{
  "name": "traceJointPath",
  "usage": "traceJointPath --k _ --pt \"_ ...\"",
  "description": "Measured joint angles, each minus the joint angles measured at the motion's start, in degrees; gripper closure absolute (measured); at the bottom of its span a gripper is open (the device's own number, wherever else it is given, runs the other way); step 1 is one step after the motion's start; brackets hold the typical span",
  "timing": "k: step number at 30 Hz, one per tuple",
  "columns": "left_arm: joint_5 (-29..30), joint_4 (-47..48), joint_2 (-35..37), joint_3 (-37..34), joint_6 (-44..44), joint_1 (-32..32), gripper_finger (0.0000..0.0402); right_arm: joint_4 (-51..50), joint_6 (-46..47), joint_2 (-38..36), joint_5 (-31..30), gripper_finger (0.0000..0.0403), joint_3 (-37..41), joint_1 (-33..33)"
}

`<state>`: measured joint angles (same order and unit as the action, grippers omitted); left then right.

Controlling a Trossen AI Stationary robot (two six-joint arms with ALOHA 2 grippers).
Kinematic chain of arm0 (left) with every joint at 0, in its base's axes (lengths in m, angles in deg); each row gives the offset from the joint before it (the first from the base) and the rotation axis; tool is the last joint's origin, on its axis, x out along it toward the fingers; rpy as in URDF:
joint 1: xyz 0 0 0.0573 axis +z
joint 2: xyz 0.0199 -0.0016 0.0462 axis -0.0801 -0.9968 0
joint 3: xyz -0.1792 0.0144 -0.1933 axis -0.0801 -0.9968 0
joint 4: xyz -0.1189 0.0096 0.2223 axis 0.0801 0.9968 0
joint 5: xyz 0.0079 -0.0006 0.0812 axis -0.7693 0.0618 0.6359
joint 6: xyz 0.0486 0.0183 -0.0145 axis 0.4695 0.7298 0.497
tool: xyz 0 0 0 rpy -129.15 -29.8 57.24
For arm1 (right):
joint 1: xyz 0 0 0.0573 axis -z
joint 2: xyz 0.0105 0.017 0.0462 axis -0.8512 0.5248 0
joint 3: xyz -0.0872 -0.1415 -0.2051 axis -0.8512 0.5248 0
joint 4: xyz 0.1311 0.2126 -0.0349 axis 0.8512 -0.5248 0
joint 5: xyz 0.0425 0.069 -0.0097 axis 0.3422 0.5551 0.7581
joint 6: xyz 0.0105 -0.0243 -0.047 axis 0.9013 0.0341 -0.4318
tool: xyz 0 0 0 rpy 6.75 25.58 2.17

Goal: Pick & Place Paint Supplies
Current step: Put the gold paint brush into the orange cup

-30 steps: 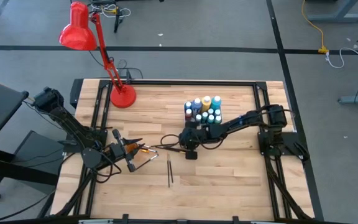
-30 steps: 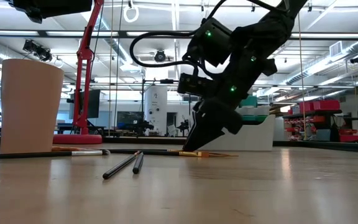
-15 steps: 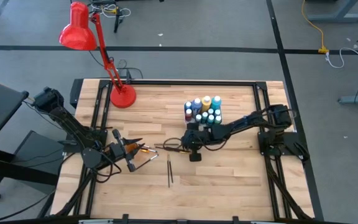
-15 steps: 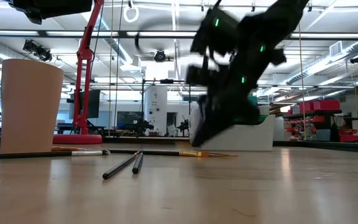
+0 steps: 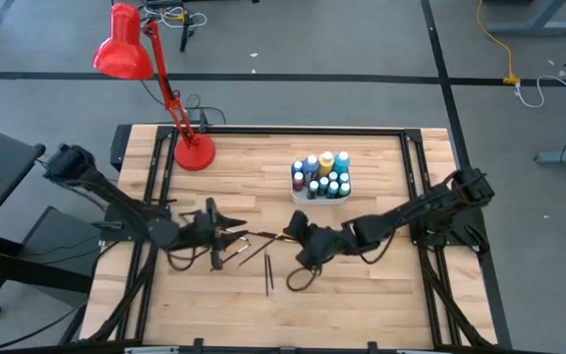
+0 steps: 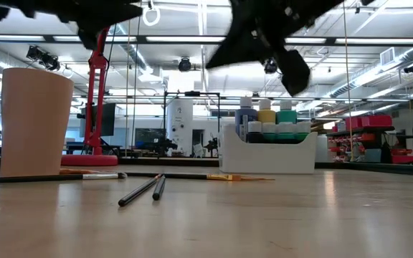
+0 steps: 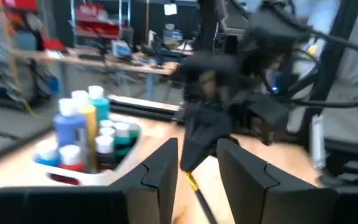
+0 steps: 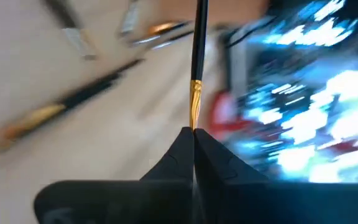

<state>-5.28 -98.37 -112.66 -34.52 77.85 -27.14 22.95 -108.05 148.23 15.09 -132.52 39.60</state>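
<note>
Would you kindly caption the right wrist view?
Right gripper shut on a thin black-handled, gold-ferruled paintbrush, lifted above the wooden table.

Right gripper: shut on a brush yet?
Shut. In the right wrist view the right gripper pinches a paintbrush between closed fingertips.

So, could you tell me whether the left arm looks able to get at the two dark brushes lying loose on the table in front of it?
Probably yes. The two dark brushes lie on bare wood just beyond the left gripper, the right gripper's brush reaching across between. The right gripper, shut on a brush, hovers close beside, so the arms might crowd each other.
</note>
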Motion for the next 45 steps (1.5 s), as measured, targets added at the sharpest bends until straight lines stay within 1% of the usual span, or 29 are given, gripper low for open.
traceJointPath --k 2,4,7,9,10,12,15,18,26,31,33,38,41,43,45 --pt "-5.79 0.01 0.00 0.00 -4.24 3.10 0.0265 5.32 -7.48 0.14 -0.83 0.0402 -0.04 -1.31" --pt "-12.96 0.52 0.00 0.00 -8.18 6.00 0.0252 10.93 -13.19 0.20 -1.03 0.0402 -0.02 -2.07" --pt "-25.71 1.78 0.00 -0.01 -16.85 10.26 0.0232 18.90 -21.78 0.18 0.09 0.0402 -0.04 -2.55" --pt "-32.84 2.67 0.00 -0.02 -23.96 12.56 0.0221 22.91 -26.60 0.17 1.74 0.0403 -0.06 -2.53" --pt "-35.00 2.65 0.00 -0.02 -26.95 13.48 0.0217 24.02 -28.57 0.15 3.23 0.0403 -0.07 -2.42" --pt "-37.47 2.51 0.00 -0.02 -30.53 14.80 0.0211 24.73 -32.07 0.15 6.57 0.0403 -0.07 -1.89" --pt "-40.32 2.32 0.00 -0.02 -32.99 16.18 0.0207 25.33 -37.32 0.13 9.58 0.0403 -0.09 -1.00" --pt "-42.73 0.94 0.00 -0.02 -34.13 16.91 0.0208 24.58 -38.93 0.13 8.91 0.0403 -0.09 0.00" --pt "-42.85 1.18 0.00 -0.02 -34.44 18.24 0.0211 24.66 -42.09 0.13 12.02 0.0403 -0.09 2.72" --pt "-42.88 1.18 0.00 -0.02 -34.34 19.18 0.0211 24.71 -42.78 0.13 11.97 0.0403 -0.09 5.44" --pt "-42.80 1.44 0.00 -0.02 -33.01 19.64 0.0211 24.85 -43.15 0.13 11.96 0.0403 -0.09 6.24" --pt "-43.41 1.56 0.00 -0.02 -31.65 20.81 0.0213 24.99 -41.91 0.13 12.05 0.0403 -0.09 7.86" --pt "-44.62 2.26 0.00 -0.02 -30.43 21.34 0.0232 25.12 -41.70 0.09 12.01 0.0403 -0.09 8.27" --pt "-44.65 3.28 0.00 -0.02 -28.62 21.58 0.0261 25.12 -41.65 0.09 12.01 0.0403 -0.09 8.29" --pt "-44.47 4.30 0.00 -0.02 -27.34 21.81 0.0302 25.10 -41.60 0.09 11.99 0.0403 -0.09 8.27"
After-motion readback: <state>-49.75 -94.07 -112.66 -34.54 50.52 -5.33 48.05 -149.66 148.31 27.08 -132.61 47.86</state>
